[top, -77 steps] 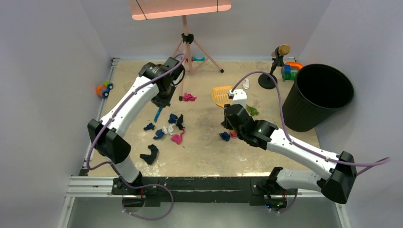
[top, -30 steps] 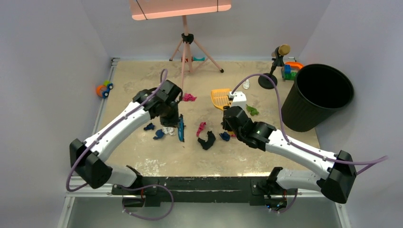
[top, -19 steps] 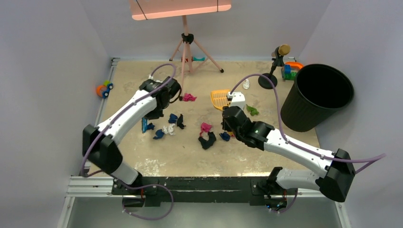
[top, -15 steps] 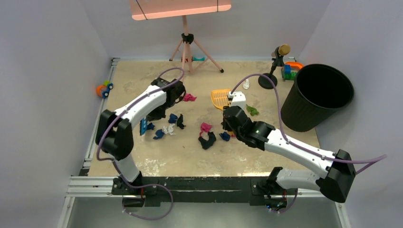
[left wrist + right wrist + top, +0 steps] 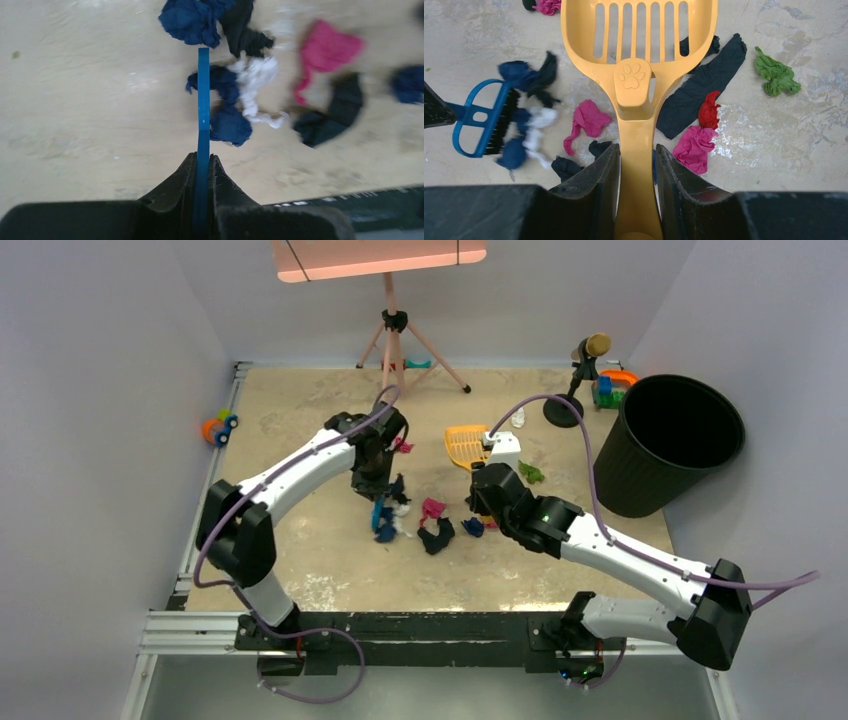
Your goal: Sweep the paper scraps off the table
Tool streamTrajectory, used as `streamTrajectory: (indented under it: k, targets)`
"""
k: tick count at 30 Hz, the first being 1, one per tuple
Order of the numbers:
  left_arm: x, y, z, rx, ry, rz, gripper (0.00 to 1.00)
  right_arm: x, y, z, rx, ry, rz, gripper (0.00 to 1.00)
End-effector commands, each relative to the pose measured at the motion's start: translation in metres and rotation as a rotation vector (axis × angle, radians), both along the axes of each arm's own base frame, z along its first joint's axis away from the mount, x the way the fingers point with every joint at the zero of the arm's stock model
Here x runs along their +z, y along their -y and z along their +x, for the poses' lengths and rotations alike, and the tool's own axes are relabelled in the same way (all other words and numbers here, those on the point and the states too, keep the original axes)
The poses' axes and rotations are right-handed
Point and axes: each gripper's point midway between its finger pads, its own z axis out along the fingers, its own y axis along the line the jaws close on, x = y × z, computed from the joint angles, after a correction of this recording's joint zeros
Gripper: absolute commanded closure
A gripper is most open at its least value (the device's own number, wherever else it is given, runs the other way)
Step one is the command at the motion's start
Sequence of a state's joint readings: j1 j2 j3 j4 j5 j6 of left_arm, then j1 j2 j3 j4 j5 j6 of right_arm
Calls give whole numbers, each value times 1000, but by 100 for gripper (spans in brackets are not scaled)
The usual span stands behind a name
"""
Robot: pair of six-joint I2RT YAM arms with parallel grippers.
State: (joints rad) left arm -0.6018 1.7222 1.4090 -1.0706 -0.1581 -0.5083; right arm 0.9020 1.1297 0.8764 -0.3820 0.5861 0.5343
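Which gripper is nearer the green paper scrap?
Right. The right gripper, holding the dustpan, sits close beside the green scrap; the left gripper, holding the brush, is beyond the other scraps.

Perhaps a dozen paper scraps [image 5: 589, 119], some blurred; one brush [image 5: 486, 127], one dustpan [image 5: 634, 80], one bin [image 5: 650, 485].

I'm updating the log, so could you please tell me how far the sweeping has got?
Done: most paper scraps lie bunched together on the table. In hand: the left gripper clamps the blue brush against that pile, and the right gripper holds the yellow dustpan beside it. Left: no scrap shows in the dustpan, and a green scrap lies apart.
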Motion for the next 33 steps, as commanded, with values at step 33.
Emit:
streamTrajectory:
  k: [33]
  targets:
    - [80, 101, 50, -310, 147, -410, 100, 21, 14, 5, -65, 56, 18, 100]
